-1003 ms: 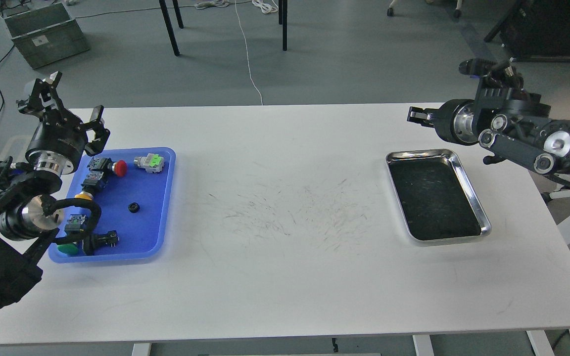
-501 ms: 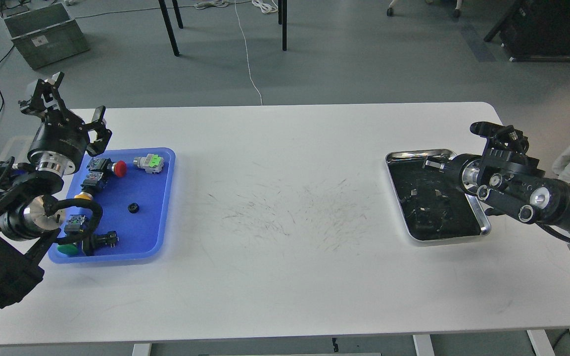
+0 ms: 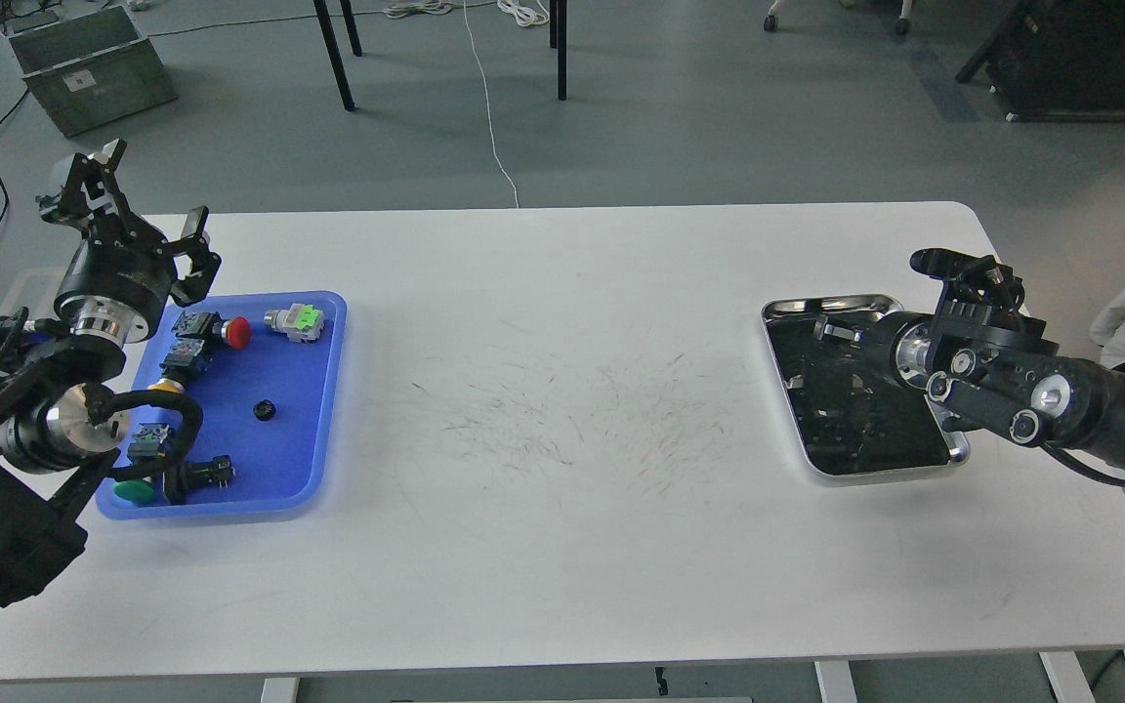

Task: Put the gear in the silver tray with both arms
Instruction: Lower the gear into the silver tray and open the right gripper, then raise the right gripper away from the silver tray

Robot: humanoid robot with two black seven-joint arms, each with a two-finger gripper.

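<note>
Lying in the blue tray (image 3: pixel 323 391) at 9 o'clock, the gear (image 3: pixel 264 411) has free floor around. The left gripper (image 3: pixel 128 210) stands spread beyond its far edge. The right gripper (image 3: pixel 831 330) hangs over the silver tray (image 3: pixel 821 307); whether it is clenched, I cannot tell.

My two arms, spread to opposite edges of the view

My left arm comes in from about 8 o'clock and rises toward 1 o'clock, its silver wrist ring below the left gripper (image 3: pixel 138 210), whose two black fingers point up and stand well apart, jaws wide. My right arm comes in from about 3 o'clock and reaches toward 9 o'clock, lying low and nearly level, silver joint caps showing along its side. The right gripper (image 3: pixel 836 330) at its far end looks small and dark; I cannot tell its fingers apart.
</note>
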